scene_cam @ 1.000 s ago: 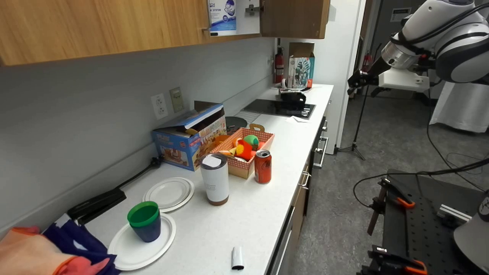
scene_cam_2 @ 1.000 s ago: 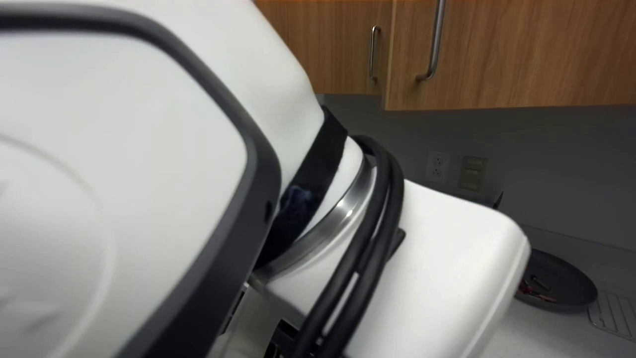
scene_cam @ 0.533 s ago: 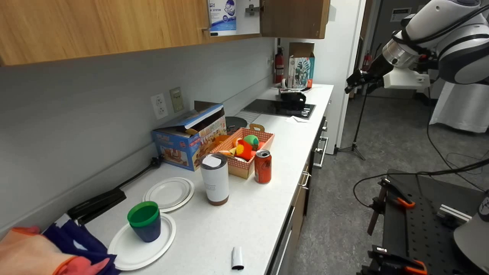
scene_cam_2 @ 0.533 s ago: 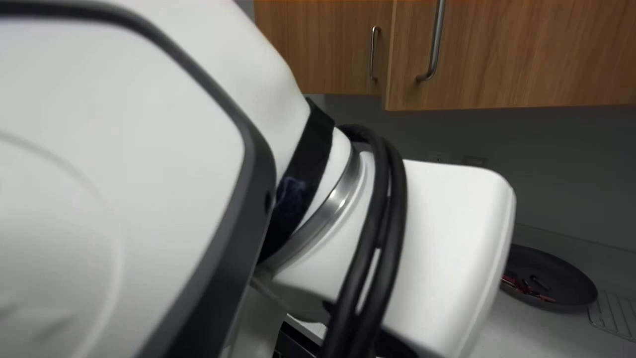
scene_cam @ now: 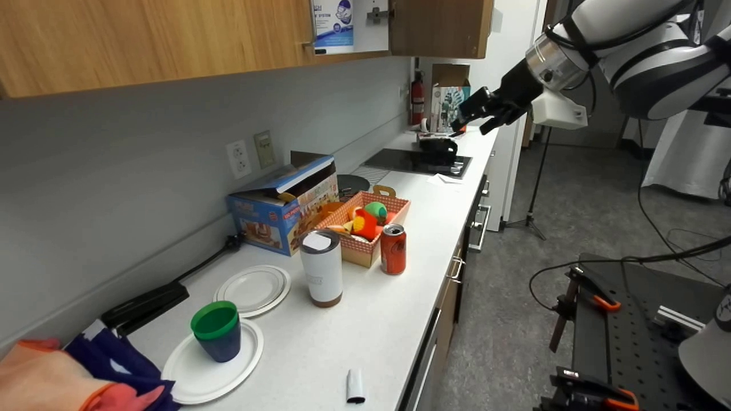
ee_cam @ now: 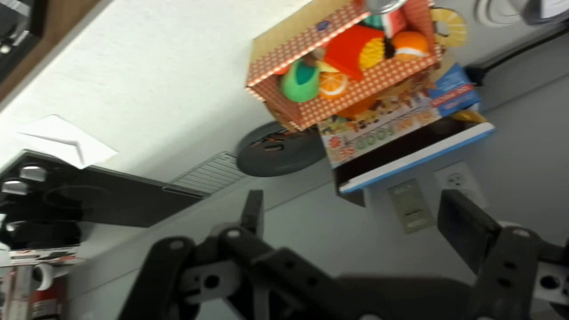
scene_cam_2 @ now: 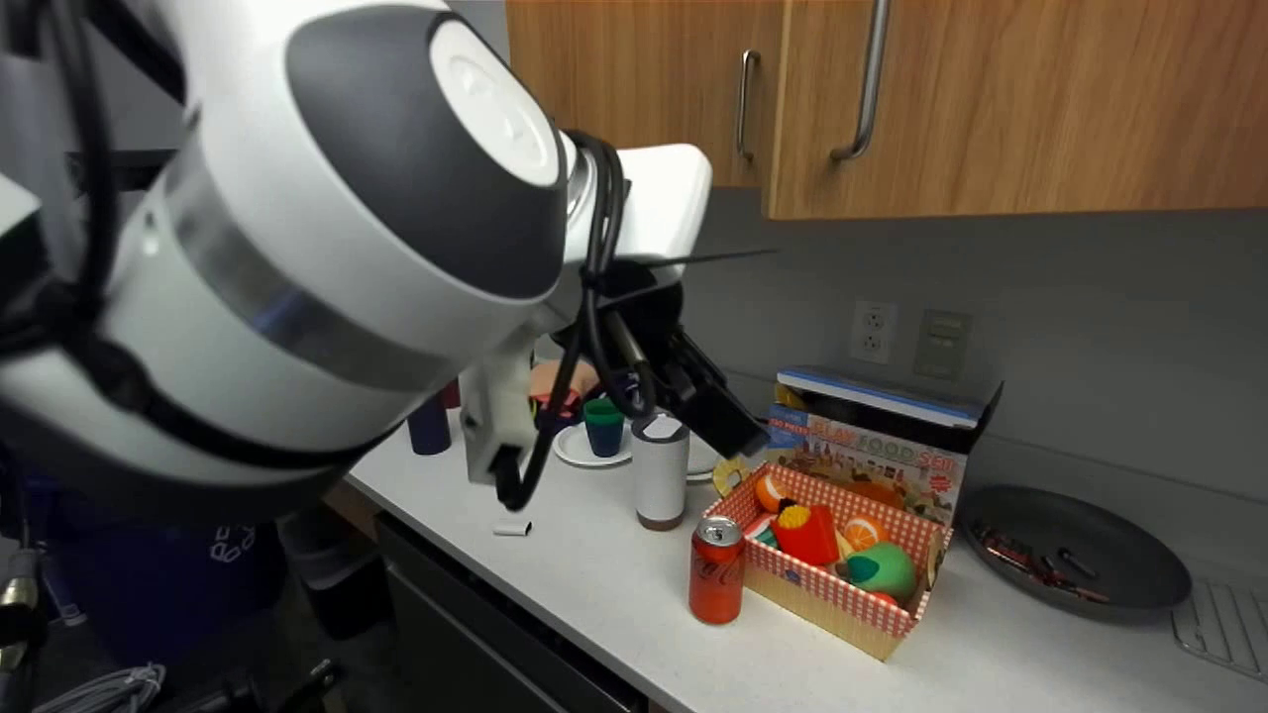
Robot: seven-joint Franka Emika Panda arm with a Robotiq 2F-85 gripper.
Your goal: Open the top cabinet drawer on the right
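Observation:
The top cabinet drawer is a honey-coloured wooden wall-cabinet door. It stands swung open, showing its dark inner side [scene_cam: 440,28] in an exterior view; its outer face [scene_cam_2: 1050,109] with a vertical silver bar handle [scene_cam_2: 869,89] shows in an exterior view. A blue-and-white package [scene_cam: 334,23] is visible in the opened cabinet. The matching neighbouring door [scene_cam_2: 644,79] is shut. My gripper [scene_cam: 470,127] hangs in the air, lower than the open door and apart from it. In the wrist view the gripper [ee_cam: 355,209] has its fingers wide apart with nothing between them.
The white counter [scene_cam: 365,331] holds a checkered basket [scene_cam_2: 832,594] of toy food, a red can [scene_cam_2: 716,569], a white tumbler [scene_cam: 321,268], a blue box [scene_cam: 262,222] and a dark pan [scene_cam_2: 1080,555]. The stove [scene_cam: 400,161] lies further along.
The arm has swung left in an exterior view, bringing the gripper towards the counter. In an exterior view it has moved away from the camera, uncovering the basket, can and tumbler. The doors have not moved.

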